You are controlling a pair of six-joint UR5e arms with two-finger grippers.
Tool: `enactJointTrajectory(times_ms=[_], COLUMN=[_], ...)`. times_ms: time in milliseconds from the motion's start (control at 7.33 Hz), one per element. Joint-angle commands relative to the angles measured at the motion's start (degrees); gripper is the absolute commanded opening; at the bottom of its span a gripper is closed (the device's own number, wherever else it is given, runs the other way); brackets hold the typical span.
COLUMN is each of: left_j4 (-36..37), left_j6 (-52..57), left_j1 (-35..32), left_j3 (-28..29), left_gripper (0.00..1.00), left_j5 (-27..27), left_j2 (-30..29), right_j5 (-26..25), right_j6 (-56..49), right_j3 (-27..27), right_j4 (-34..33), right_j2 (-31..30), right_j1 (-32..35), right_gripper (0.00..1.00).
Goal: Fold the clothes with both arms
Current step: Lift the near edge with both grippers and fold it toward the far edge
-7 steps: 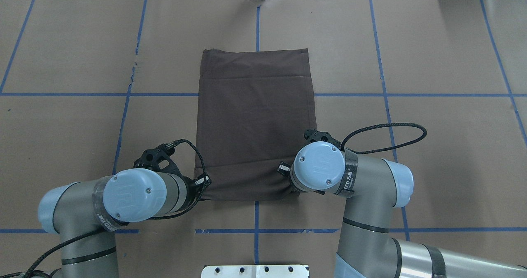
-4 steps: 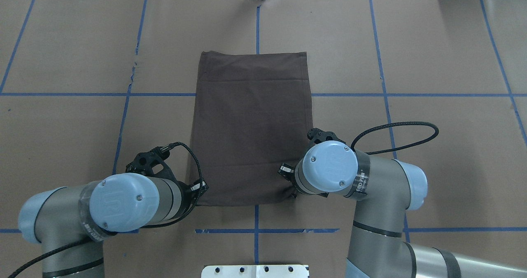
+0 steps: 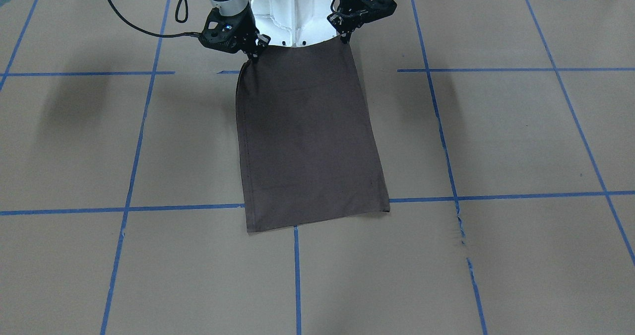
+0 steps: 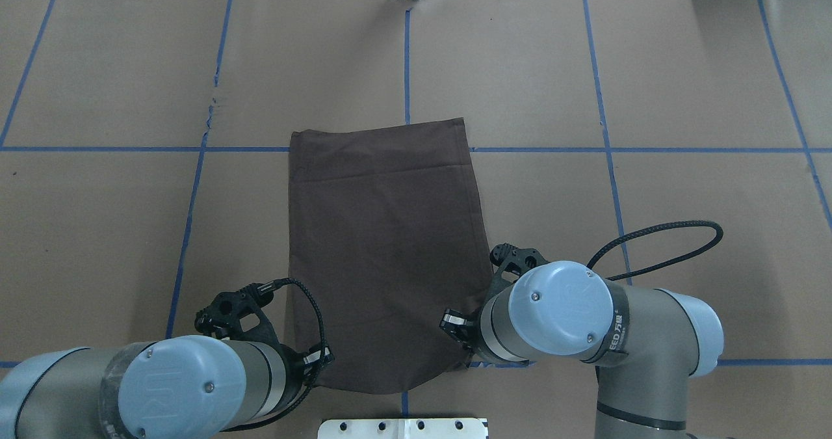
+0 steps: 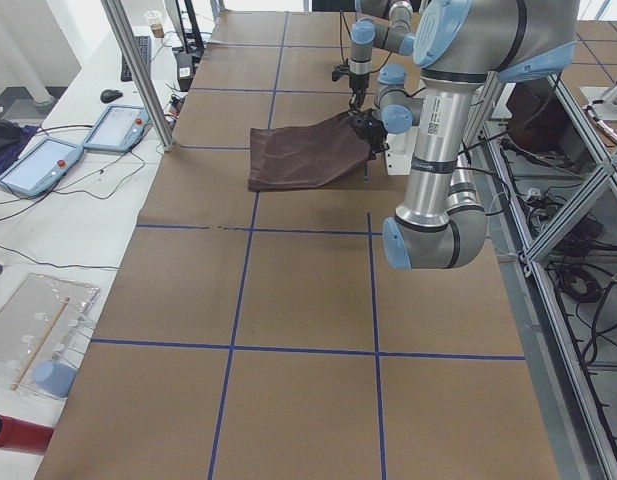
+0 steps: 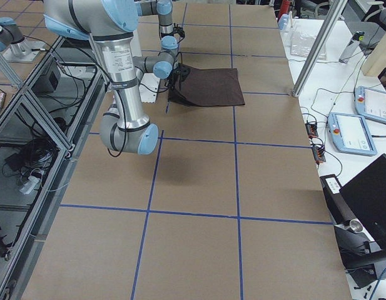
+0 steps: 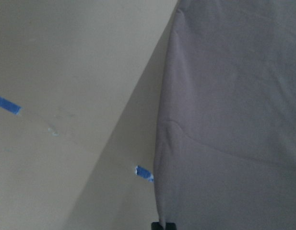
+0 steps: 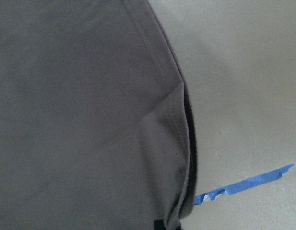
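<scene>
The dark brown T-shirt (image 4: 387,250) is folded into a long rectangle; its collar, lettering and tags are hidden. Its far edge lies on the table and its near edge is raised. My left gripper (image 4: 320,359) is shut on the near left corner. My right gripper (image 4: 459,333) is shut on the near right corner. In the front-facing view the shirt (image 3: 307,136) hangs between the left gripper (image 3: 344,37) and the right gripper (image 3: 254,53). The wrist views show cloth (image 7: 234,120) (image 8: 80,120) running down to the pinched corners.
The white pedestal base (image 4: 403,428) stands just behind the shirt's near edge. Blue tape lines (image 4: 604,149) grid the brown table cover. A metal post (image 5: 138,75) and control tablets (image 5: 123,125) stand on the far side table.
Both arms have drawn back toward the base, dragging the shirt nearer the robot. Its far edge has slid back and its near edge has risen. Both grips stay shut.
</scene>
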Motion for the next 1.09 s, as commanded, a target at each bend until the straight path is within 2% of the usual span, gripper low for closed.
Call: enactJointTrajectory(times_ms=[0,273,409,546,682,819,955], left_j4=[0.06,-0.03,-0.38,-1.17,-6.31,-16.37,-27.17], left_j6=[0.71,6.22,9.03,13.76,16.42,16.79,20.45], left_j1=[-2.56,-9.58,-14.05,-19.32,-24.76,-28.12,-30.51], left_j3=[0.35,1.31,4.37,10.23,18.29,29.77,42.85], left_gripper=[0.0,0.0,0.0,0.0,0.0,0.0,0.98], left_j5=[0.04,-1.36,-3.72,-4.18,-4.35,-4.18,-3.92], left_j2=[-0.29,-2.91,-4.58,-8.17,-10.46,-13.01,-15.3], right_j5=[-0.08,3.06,5.95,8.33,11.83,12.57,12.49], right_j6=[-3.39,-4.46,-6.12,-7.62,-9.81,-11.83,-12.81], right_j3=[-2.51,-9.26,-15.56,-28.5,-39.94,-47.71,-51.27], right_j4=[0.99,8.17,9.51,12.39,18.16,23.01,26.71], right_j2=[2.23,4.52,8.01,15.7,20.13,22.35,22.63], right_j1=[4.33,12.06,15.84,20.23,24.02,25.97,27.47], right_gripper=[0.0,0.0,0.0,0.0,0.0,0.0,0.99])
